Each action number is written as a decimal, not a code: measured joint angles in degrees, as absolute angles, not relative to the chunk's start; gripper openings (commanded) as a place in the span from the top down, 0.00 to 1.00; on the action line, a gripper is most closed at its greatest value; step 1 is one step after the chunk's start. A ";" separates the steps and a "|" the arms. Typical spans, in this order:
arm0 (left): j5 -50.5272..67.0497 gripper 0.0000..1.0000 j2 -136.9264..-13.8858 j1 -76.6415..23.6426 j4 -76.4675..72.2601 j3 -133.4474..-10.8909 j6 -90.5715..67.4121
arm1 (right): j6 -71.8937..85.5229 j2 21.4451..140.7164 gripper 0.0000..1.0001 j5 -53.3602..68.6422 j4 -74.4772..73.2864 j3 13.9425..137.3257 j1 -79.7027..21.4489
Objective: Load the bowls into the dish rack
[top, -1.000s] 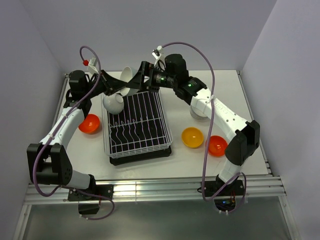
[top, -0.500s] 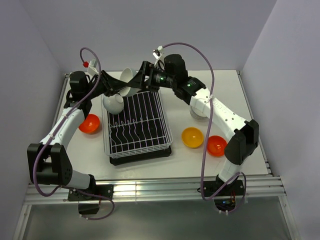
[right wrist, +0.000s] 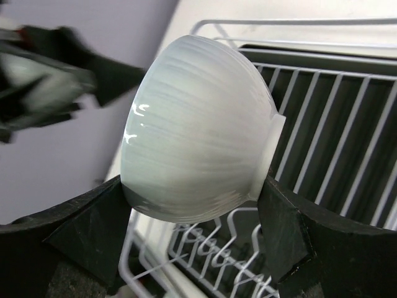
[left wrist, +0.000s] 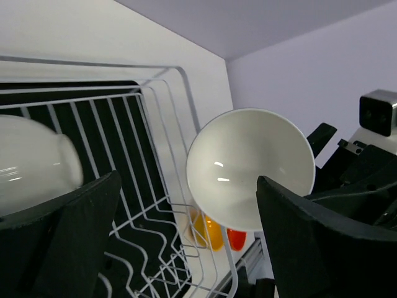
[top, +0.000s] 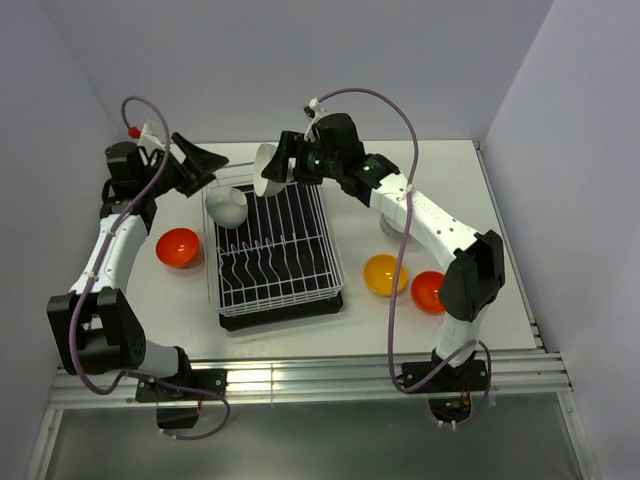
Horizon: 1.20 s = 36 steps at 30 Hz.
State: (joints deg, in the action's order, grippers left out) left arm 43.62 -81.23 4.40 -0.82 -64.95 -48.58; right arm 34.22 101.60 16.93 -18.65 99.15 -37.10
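On the near-R part of the desk [top: 475,190]: R-side red-orange bowl [top: 430,290] & yellow-orange bowl [top: 384,274], just beside each other, both mouth-up, apart from the dish rack [top: 280,298]. The rack sits mid-desk on a black drip tray [top: 285,311], long side running near-to-far.

L of the rack: L-side red-orange bowl [top: 178,247], mouth-up on the desk, near the rack's L wall, not touching it.

Far-L corner of the rack: white bowl [top: 228,205], tipped over on the wires w/ its foot toward the R side.

Just past that, over the rack's far end: R gripper [top: 279,166] clamped on a ribbed pale bowl [right wrist: 198,136], one finger each side of it. Bowl is on its side, mouth facing the L arm. It's held clear of the rim.

Farthest, over the far-L of the desk: L gripper [top: 203,163], fingers [left wrist: 68,242] spread wide, nothing between them, apart from both white bowls.
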 measured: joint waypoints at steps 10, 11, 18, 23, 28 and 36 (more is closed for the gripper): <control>43.66 0.02 -77.30 15.03 3.73 -65.28 -45.25 | 24.12 113.82 1.00 7.70 -22.52 105.86 -39.44; 43.68 0.02 -76.86 15.46 3.90 -65.28 -45.04 | 23.11 114.87 1.00 6.81 -22.55 105.97 -40.07; 43.79 0.02 -75.46 16.51 4.19 -65.21 -44.21 | 17.91 119.11 1.00 1.69 -23.70 107.66 -43.94; 44.07 0.02 -75.46 17.10 4.23 -64.90 -44.16 | 15.27 120.62 1.00 -2.66 -23.57 109.80 -45.89; 44.27 0.02 -75.46 17.50 4.19 -64.88 -44.16 | 13.69 123.13 1.00 -6.74 -23.59 112.18 -46.89; 44.82 0.02 -75.46 17.76 4.12 -64.88 -44.16 | 11.81 125.97 1.00 -11.70 -23.55 113.75 -47.11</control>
State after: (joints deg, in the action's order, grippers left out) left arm 44.82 -75.46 17.76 4.12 -64.88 -44.16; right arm 11.81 125.97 -11.70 -23.55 113.75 -47.11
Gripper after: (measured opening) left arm 0.983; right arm 0.815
